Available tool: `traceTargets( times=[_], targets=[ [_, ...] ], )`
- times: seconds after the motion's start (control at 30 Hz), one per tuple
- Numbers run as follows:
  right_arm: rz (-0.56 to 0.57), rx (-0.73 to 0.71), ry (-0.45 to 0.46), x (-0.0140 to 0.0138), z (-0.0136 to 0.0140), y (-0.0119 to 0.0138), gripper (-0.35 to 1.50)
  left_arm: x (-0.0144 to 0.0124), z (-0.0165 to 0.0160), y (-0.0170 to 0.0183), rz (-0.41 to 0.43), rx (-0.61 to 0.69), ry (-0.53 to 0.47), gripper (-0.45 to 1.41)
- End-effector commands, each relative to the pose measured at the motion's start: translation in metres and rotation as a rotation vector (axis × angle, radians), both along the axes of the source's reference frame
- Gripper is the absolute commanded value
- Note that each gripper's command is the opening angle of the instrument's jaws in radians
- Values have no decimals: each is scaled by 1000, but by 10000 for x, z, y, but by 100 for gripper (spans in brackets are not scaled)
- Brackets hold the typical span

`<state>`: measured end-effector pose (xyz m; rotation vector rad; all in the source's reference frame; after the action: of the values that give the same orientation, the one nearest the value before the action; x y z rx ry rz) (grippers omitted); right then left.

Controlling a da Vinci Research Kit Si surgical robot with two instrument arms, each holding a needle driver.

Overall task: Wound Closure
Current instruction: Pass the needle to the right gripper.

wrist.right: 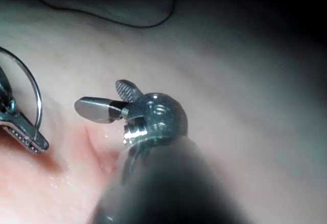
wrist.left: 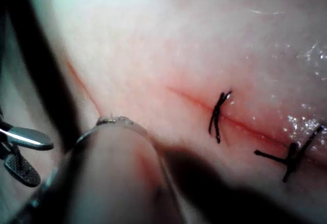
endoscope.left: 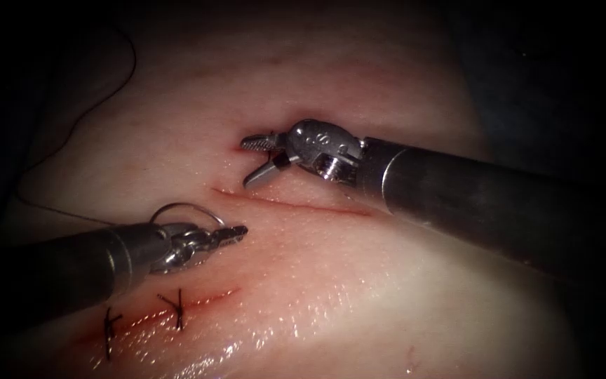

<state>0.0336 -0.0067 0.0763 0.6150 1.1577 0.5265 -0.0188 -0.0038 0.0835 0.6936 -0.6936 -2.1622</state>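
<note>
Holding: left steel tool point(endoscope.left: 229, 234), jaws clenched on curved silver needle point(endoscope.left: 184, 208) above pale tissue point(endoscope.left: 359, 281).
Right steel tool point(endoscope.left: 257, 158): jaws spread, empty.
Nearby: two black stitches point(endoscope.left: 177, 309).

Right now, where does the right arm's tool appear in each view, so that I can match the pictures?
Endoscope view: right tool, jaws open and empty, just above the unstitched cut.
Left wrist view: right tool, close beside that cut.
Right wrist view: right tool, beside the left tool, which holds the needle clear of the tissue.
Shared landmark: that cut.
</note>
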Motion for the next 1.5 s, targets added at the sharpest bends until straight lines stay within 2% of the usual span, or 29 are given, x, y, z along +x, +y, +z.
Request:
traceTargets(
  times=[0.03,0.13,0.23,0.3,0.37,0.77,0.87,0.93,0.97,1.03,1.23,1.37,1.4,1.43,1.5],
  targets=[
    [-10,1,13,14,3,3,83,-6,4,2,2,-10,1,-45],
    [-23,13,34,23,6,-1,88,-9,-1,0,12,-38,11,-45],
    [-36,6,53,33,5,-4,83,-11,0,1,10,-37,12,-45],
    [-38,5,57,38,3,-6,76,-12,0,2,8,-37,14,-45],
    [-47,3,59,42,1,-8,54,-14,1,3,6,-36,16,-45],
    [-99,-25,57,63,10,-30,56,-27,-3,3,22,-58,27,-45],
    [-99,-30,57,69,12,-33,66,-28,-5,4,20,-56,28,-45],
    [-115,-34,57,73,10,-38,64,-27,-4,7,19,-53,29,-45],
    [-125,-36,63,75,8,-41,47,-28,-4,7,18,-53,31,-45],
    [-129,-43,67,76,7,-42,36,-30,-3,8,15,-53,33,-45],
    [-142,-74,69,78,4,-41,19,-32,0,8,12,-54,37,-45],
    [-147,-85,72,81,1,-41,17,-32,4,10,14,-52,42,-45],
    [-149,-85,75,82,-1,-42,-26,-33,4,10,14,-52,43,-45],
    [-156,-91,78,82,-2,-42,-35,-33,5,10,14,-53,43,-45],
    [-205,-114,72,80,-2,-41,-35,-33,4,9,1,-41,39,-45]
  ],
)
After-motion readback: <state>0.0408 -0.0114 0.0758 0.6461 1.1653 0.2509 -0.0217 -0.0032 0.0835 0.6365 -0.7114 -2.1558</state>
